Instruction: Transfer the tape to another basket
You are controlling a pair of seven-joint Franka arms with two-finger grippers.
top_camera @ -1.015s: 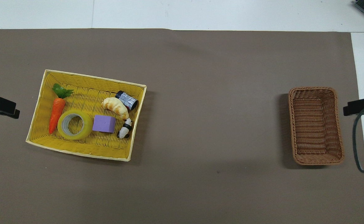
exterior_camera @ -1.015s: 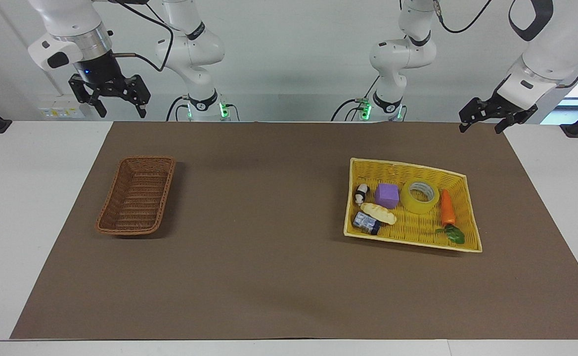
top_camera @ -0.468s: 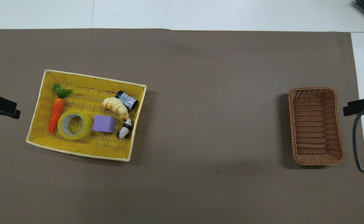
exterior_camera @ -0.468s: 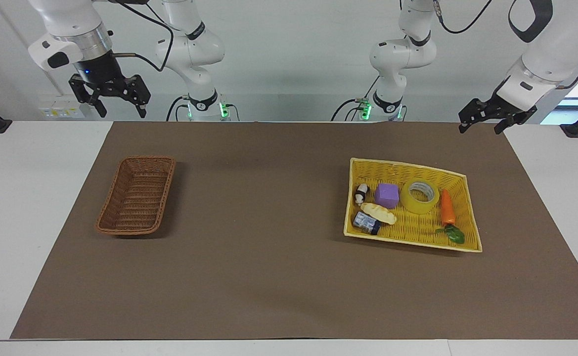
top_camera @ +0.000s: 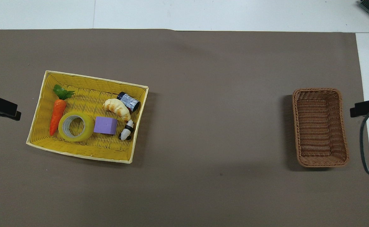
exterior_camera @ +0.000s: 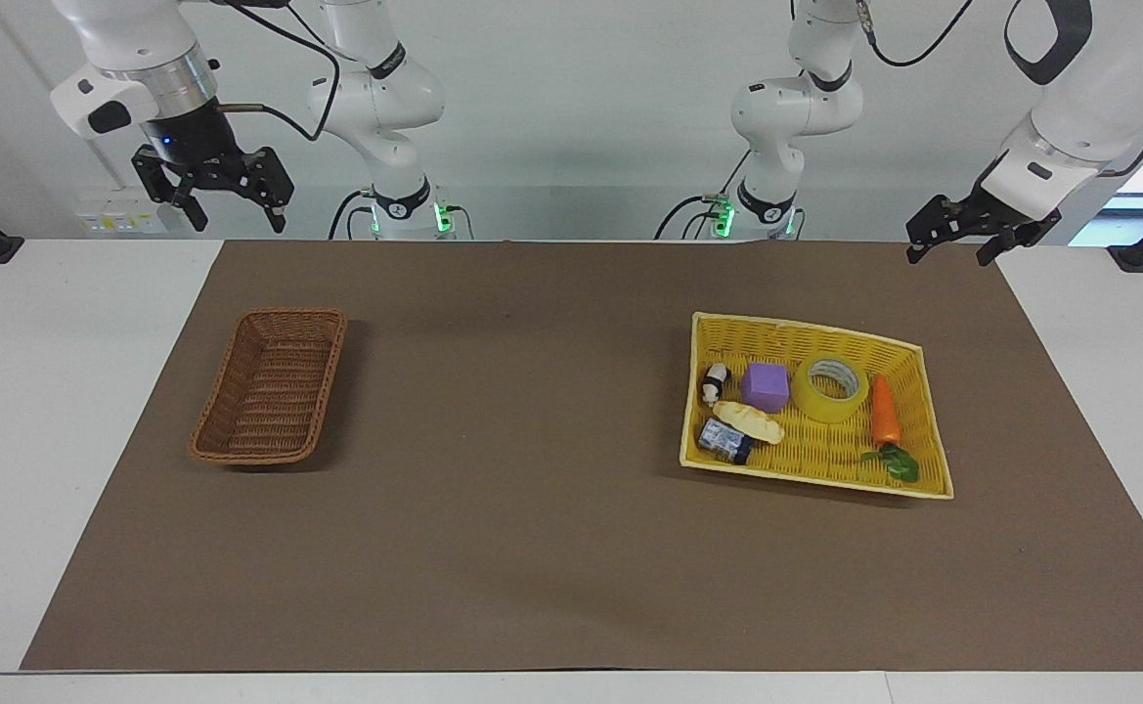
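Observation:
The yellow tape (exterior_camera: 830,389) (top_camera: 76,126) lies flat in a bright yellow tray (exterior_camera: 806,329) (top_camera: 96,80), between a toy carrot and a purple cube. The brown wicker basket (exterior_camera: 293,315) (top_camera: 317,90) stands with nothing in it toward the right arm's end of the mat. My left gripper (exterior_camera: 948,256) hangs open in the air over the mat beside the yellow tray, well clear of the tape. My right gripper (exterior_camera: 237,217) hangs open over the mat's edge beside the brown basket. Neither holds anything.
Sharing the tray with the tape are a carrot (exterior_camera: 885,413), a purple cube (exterior_camera: 765,387), a croissant (exterior_camera: 749,421), a small can (exterior_camera: 725,441) and a little panda figure (exterior_camera: 716,380). A brown mat (exterior_camera: 512,440) covers the white table.
Both grippers have drifted very slightly in the air. The tape, the tray and the basket have not moved.

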